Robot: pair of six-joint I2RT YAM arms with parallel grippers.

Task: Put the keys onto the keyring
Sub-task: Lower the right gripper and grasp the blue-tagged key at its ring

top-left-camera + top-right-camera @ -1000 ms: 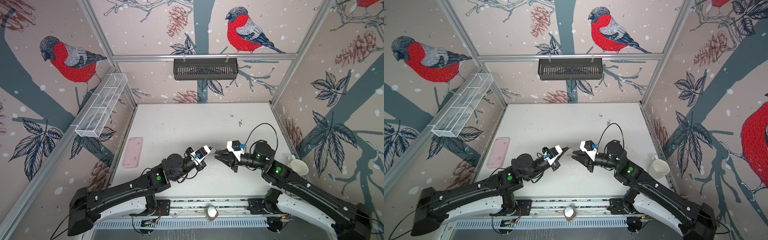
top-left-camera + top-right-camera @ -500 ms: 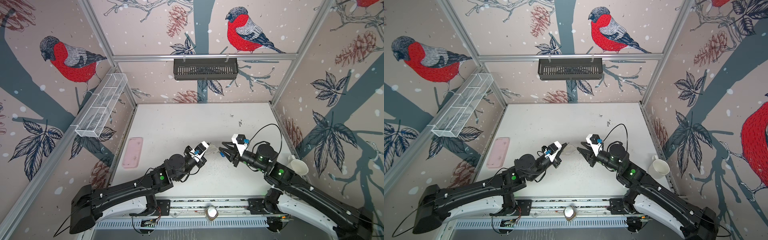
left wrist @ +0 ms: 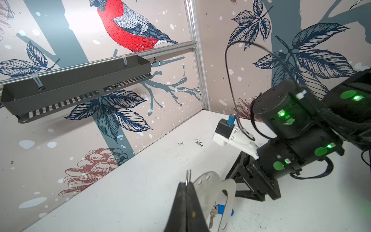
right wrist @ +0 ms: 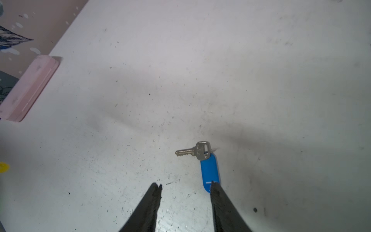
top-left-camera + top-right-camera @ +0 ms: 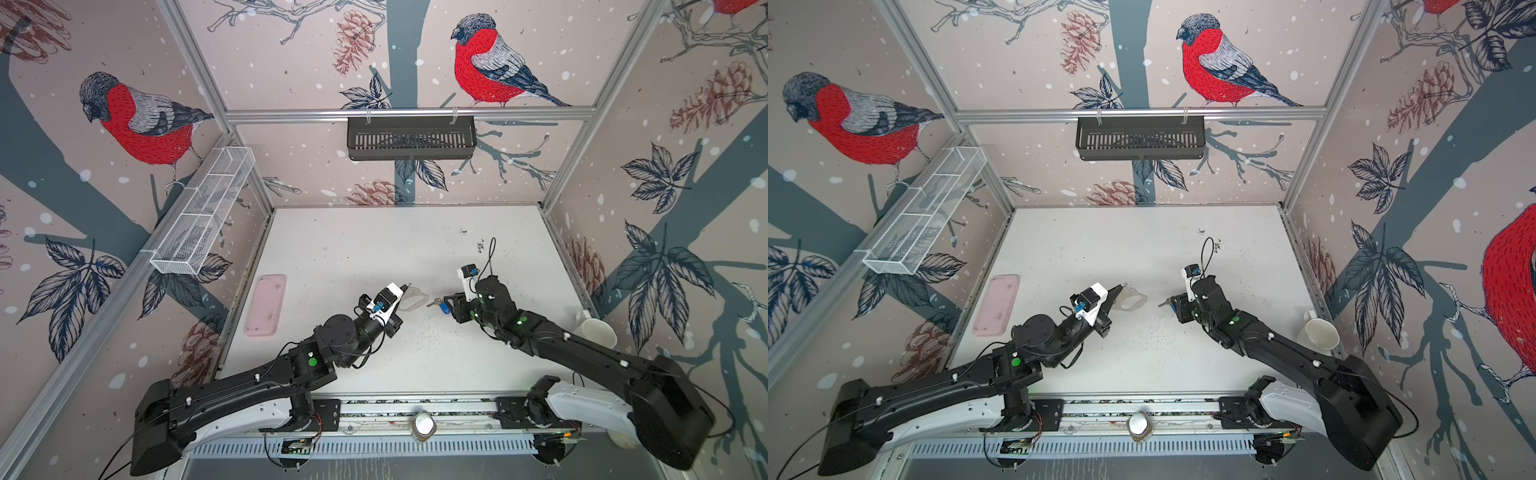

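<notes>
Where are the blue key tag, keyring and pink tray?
blue key tag (image 4: 209, 172): right wrist view, tag's middle.
keyring (image 3: 213, 180): left wrist view, plate's upper part.
pink tray (image 5: 266, 305): a top view, bare middle.

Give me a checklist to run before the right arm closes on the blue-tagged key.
1. Grip of left gripper on keyring, jaws shut at its edge: ok.
2. Opening of right gripper, jaws apart: ok.
3. The blue-tagged key lies flat on the table, ungripped: ok.
4. Key centred between the right jaws: not ok; one tip overlaps the end of the blue tag.
5. Whereabouts of yellow-tagged key: cannot tell; only a yellow sliver shows at the right wrist view's edge.
</notes>
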